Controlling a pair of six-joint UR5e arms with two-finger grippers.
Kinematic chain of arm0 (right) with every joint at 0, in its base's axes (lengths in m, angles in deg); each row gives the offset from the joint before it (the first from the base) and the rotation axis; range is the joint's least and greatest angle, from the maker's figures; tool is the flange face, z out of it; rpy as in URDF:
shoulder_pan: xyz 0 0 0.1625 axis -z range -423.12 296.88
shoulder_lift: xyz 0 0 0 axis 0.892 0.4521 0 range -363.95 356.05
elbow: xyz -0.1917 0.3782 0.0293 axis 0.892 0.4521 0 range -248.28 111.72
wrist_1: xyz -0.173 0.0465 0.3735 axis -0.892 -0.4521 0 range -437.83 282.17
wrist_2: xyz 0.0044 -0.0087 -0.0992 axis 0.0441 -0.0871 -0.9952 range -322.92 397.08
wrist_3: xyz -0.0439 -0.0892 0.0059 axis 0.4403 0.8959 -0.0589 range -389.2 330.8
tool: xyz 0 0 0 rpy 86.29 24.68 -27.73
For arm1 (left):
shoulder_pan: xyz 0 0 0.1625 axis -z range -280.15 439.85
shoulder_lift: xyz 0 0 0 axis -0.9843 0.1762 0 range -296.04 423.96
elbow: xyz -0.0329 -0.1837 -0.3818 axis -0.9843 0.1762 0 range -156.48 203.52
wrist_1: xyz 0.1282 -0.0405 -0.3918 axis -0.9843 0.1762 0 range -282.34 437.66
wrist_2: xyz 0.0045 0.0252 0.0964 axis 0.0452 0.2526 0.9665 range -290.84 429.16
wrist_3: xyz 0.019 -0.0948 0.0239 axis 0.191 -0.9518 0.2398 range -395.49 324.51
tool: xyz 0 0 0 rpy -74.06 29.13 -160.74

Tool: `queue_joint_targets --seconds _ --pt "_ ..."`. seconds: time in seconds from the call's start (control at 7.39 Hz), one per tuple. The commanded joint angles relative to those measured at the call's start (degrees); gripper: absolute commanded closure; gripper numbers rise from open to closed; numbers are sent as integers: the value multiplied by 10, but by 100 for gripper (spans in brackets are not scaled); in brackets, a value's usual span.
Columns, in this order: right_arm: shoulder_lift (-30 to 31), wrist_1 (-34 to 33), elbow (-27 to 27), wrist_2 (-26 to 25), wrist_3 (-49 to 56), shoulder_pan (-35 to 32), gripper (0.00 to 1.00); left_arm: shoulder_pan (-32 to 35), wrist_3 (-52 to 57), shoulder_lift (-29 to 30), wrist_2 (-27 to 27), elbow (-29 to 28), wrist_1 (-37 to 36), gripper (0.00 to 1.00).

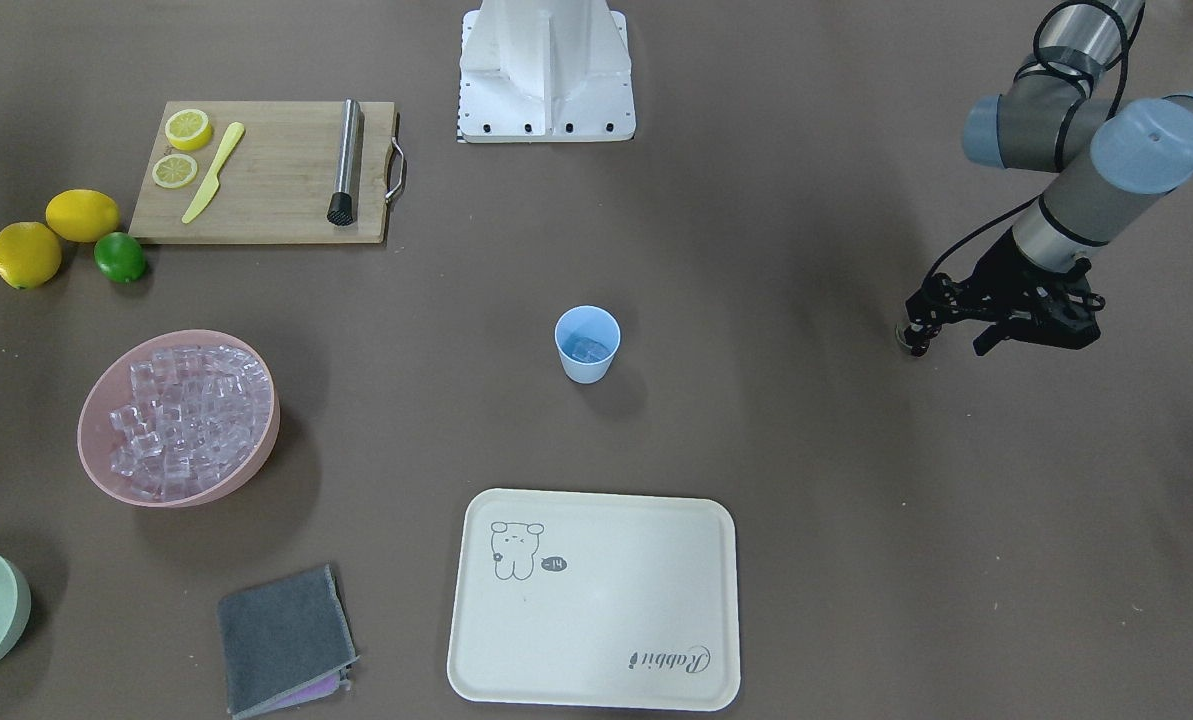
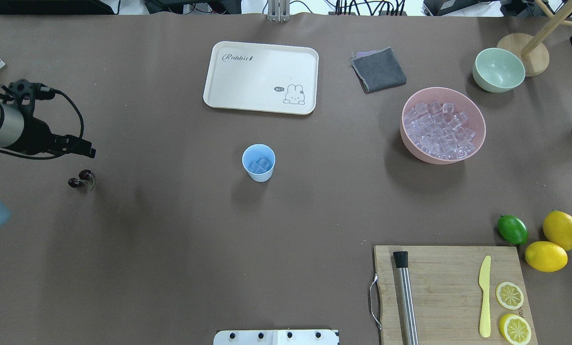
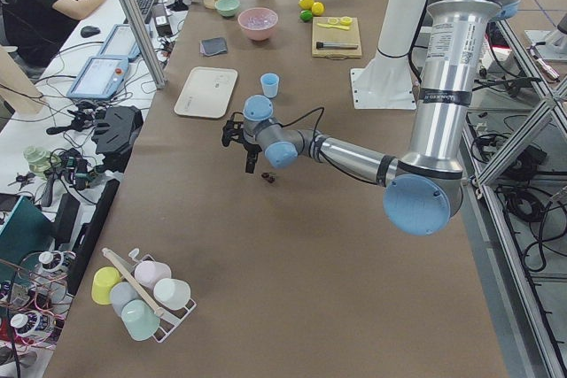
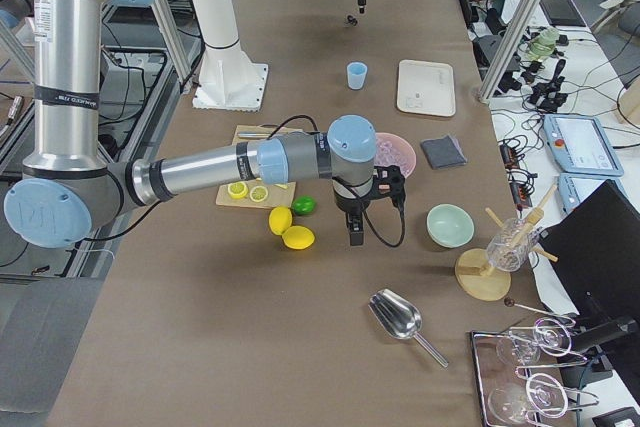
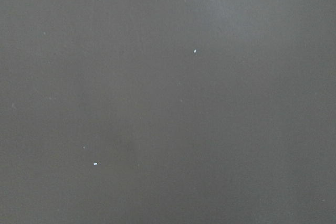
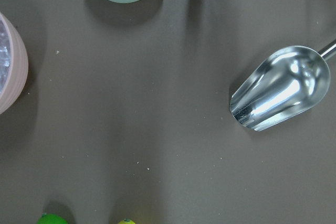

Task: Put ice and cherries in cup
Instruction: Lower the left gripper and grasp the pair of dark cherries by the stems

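The pale blue cup [image 2: 258, 163] stands mid-table with a few ice cubes inside; it also shows in the front view [image 1: 587, 345]. The rest of the ice [image 2: 440, 128] is heaped in a pink bowl [image 2: 477, 136]. The cherries [image 2: 81, 179] lie on the table at the left, and show in the left side view [image 3: 268, 176]. My left gripper [image 1: 951, 344] hangs just above and beside the cherries, fingers apart and empty. My right gripper [image 4: 355, 235] hovers near the lemons; it is open. The left wrist view shows only bare table.
A metal scoop [image 6: 281, 87] lies at the far right. A pale green bowl [image 2: 498, 69], grey cloth [image 2: 378, 70] and cream tray [image 2: 262, 76] sit along the far side. A cutting board [image 2: 451, 292] holds a muddler, a knife and lemon slices, with a lime [image 2: 512, 229] and lemons beside it.
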Motion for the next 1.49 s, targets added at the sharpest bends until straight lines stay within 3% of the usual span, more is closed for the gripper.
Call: queue_joint_targets --seconds 0.0,0.27,0.68,0.81,0.95,1.35 --pt "8 0 -1 -1 3 -1 1 -18 0 -25 13 2 27 9" --pt "10 -1 1 -3 3 -1 1 -48 0 -50 39 1 52 18" --pt "11 -1 0 -3 4 -1 1 -70 0 -45 65 -9 56 21" --pt "13 -1 -1 -3 4 -1 1 -70 1 -46 65 -9 56 53" --pt "14 -1 -2 -3 4 -1 1 -70 2 -44 65 -9 55 64" --pt "29 0 -6 -2 4 -3 1 -70 26 -40 61 -6 53 70"
